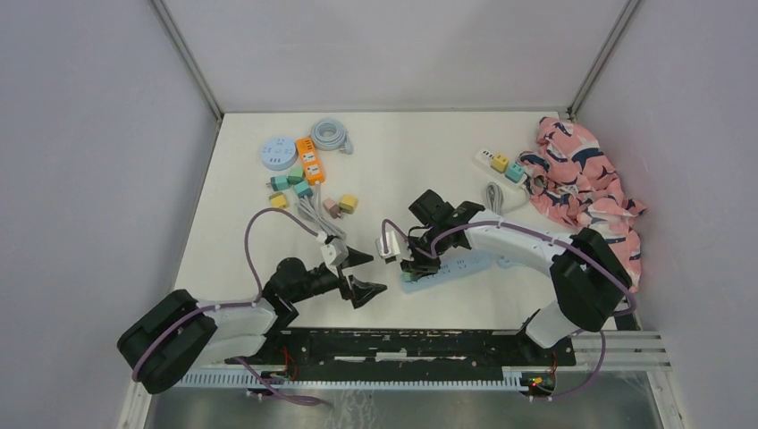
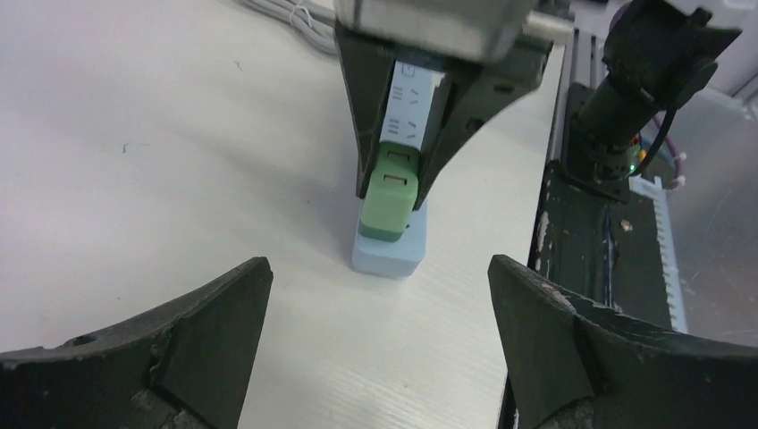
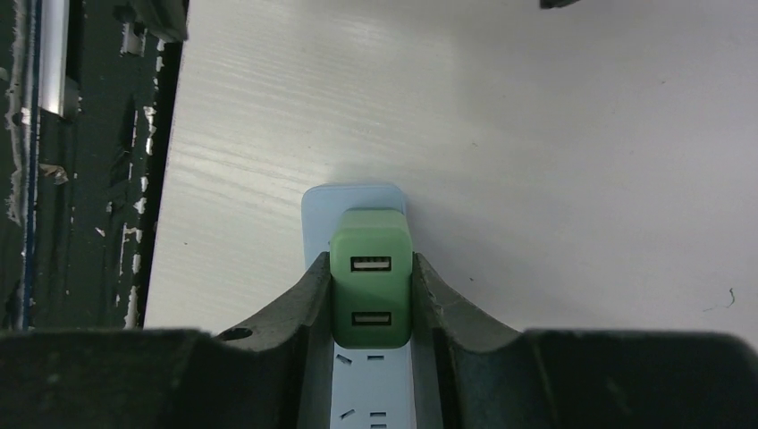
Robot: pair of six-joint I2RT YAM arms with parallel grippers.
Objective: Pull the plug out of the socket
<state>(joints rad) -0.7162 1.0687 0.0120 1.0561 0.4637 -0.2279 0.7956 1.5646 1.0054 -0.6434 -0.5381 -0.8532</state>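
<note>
Overhead, right gripper (image 1: 413, 265) pinching plug (image 2: 391, 192) mostly hides it (wrist views clearer); left gripper (image 1: 370, 273) spread.

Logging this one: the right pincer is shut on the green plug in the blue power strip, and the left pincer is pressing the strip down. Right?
Not quite: the left pincer is open, short of the blue power strip and touching nothing, as the left wrist view shows. The right pincer is shut on the green plug.
</note>
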